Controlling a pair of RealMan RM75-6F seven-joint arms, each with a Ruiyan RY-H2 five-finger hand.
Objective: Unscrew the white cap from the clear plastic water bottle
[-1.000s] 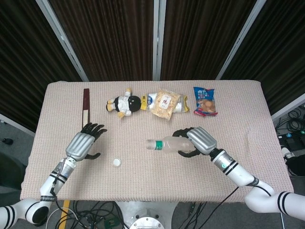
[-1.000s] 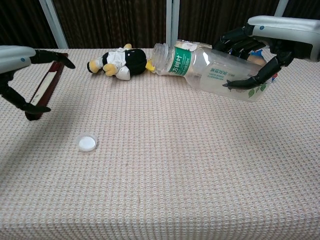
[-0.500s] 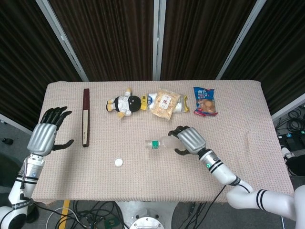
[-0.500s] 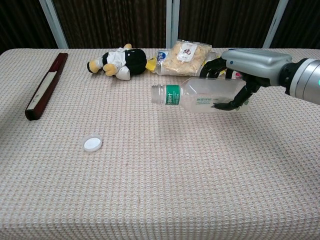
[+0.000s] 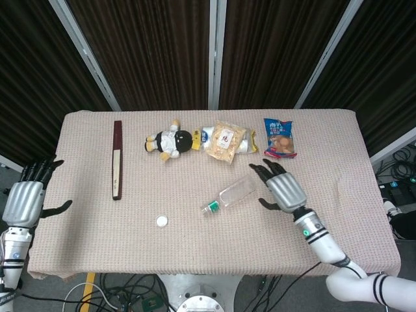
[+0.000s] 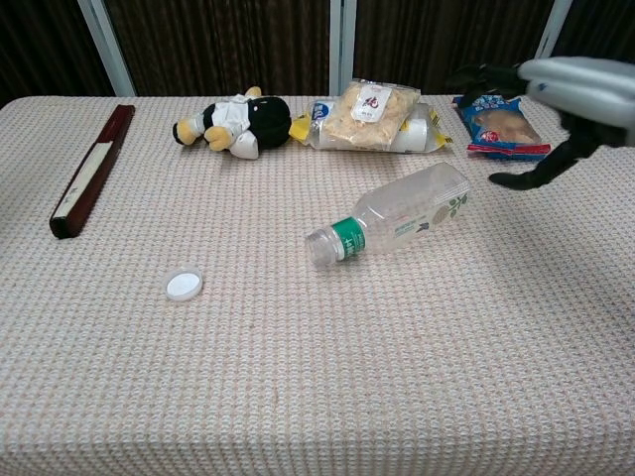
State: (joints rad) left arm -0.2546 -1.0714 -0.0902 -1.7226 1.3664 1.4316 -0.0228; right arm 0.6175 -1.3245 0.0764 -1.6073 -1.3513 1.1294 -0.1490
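Cap off, bottle lying loose, both hands empty and spread.

The clear plastic water bottle with a green label band (image 6: 392,226) lies on its side near the middle of the beige woven tabletop (image 6: 327,387), its open neck pointing toward the near left; nothing holds it, and by the look of it the job is done. The small round white cap (image 6: 183,286) sits flat, well apart to the bottle's left. The right hand (image 5: 281,187) hovers just right of the bottle, fingers apart, gripping nothing. The left hand (image 5: 25,199) hangs off the tabletop's left edge, likewise spread and empty. The bottle looks empty and lightly dented, its mouth bare of any cap.
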